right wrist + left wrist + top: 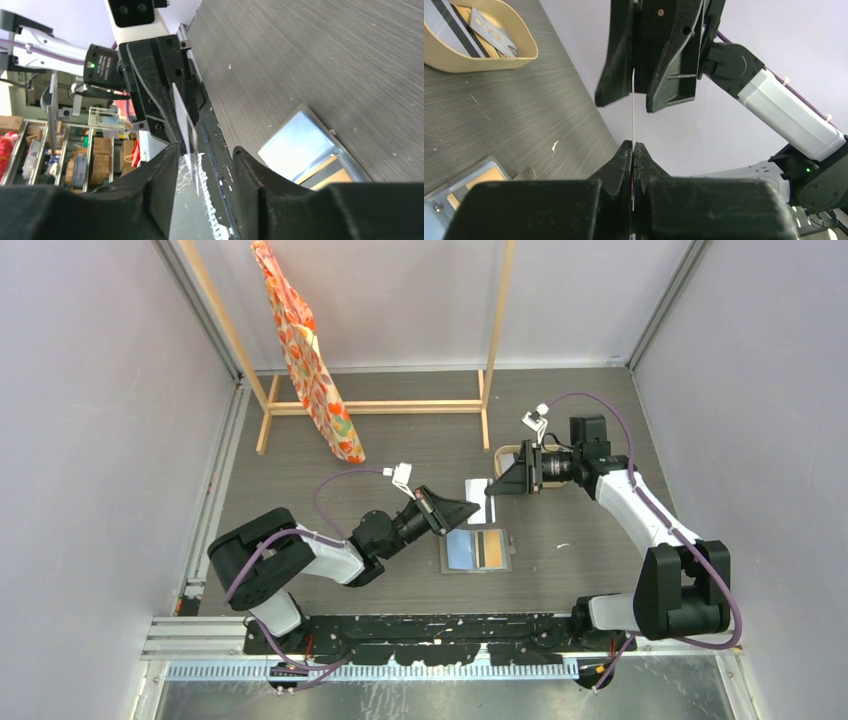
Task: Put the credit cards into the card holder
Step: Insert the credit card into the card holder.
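My left gripper (633, 148) pinches one credit card (632, 110) on edge, with my right gripper (205, 156) spread around its other end. The card holder (460, 550) lies open on the surface (499, 115) with an orange card (491, 548) inside; more cards (489, 32) wait in the beige tray (526, 47).

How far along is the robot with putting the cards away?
One tan card already lies in the open card holder. Right now the left gripper pinches a pale card on edge, with the right gripper open around it. More cards wait in the beige tray, so the job is not finished.
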